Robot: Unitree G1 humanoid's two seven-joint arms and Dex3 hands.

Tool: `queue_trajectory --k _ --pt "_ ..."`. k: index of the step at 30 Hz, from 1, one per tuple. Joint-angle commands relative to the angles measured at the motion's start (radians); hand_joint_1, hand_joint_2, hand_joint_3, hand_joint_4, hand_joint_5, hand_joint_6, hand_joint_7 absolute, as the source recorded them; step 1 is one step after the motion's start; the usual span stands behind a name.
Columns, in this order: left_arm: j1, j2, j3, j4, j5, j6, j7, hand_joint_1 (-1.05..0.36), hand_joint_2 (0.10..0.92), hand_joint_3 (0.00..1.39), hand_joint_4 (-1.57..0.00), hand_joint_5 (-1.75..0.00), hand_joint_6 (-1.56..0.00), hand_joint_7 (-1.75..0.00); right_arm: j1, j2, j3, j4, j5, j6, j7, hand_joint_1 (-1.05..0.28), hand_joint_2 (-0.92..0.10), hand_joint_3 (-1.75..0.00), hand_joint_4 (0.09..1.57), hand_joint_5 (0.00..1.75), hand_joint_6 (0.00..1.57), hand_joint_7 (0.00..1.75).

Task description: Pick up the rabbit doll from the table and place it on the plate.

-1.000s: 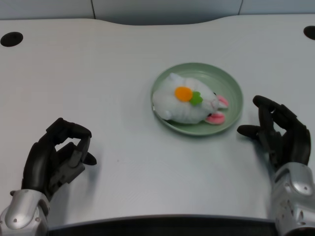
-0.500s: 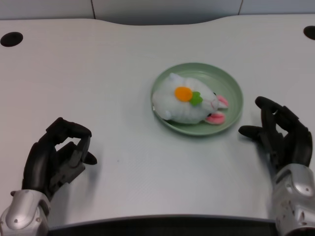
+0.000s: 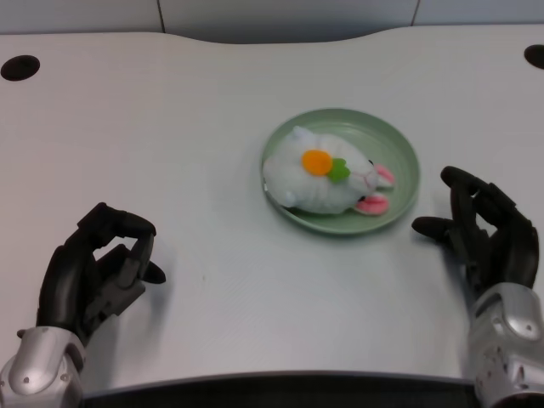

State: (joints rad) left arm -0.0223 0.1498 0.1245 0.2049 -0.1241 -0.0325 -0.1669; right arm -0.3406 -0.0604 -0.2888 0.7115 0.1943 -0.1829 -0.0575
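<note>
On the green plate [image 3: 401, 144], toward its left side, the rabbit doll [image 3: 325, 181] already lies, its body overhanging the near-left rim. Well below-left of the plate, the left hand [image 3: 95, 274] is curled and holds nothing. Best kept clear, avoiding any nudge.

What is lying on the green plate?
The rabbit doll lies face up on the plate, an orange and green carrot patch on top, pink ears toward the right. The plate surface beneath the doll is hidden.
</note>
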Motion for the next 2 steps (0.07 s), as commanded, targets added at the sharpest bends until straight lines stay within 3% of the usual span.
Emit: queue_trajectory --k 1,2 --pt "-0.006 0.001 0.008 0.008 -0.004 0.004 0.002 -0.45 0.921 0.55 -0.56 -1.75 -0.33 -1.75 -0.016 0.001 0.0 0.019 -0.006 -0.011 -0.014 -0.32 -0.92 -0.27 0.77 1.14 0.78 0.47" --pt "-0.006 0.002 0.008 0.007 -0.002 0.005 0.004 -0.45 0.921 0.55 -0.56 -1.75 -0.33 -1.75 -0.018 0.001 0.0 0.022 -0.006 -0.009 -0.017 -0.32 -0.92 -0.26 0.77 1.14 0.78 0.47"
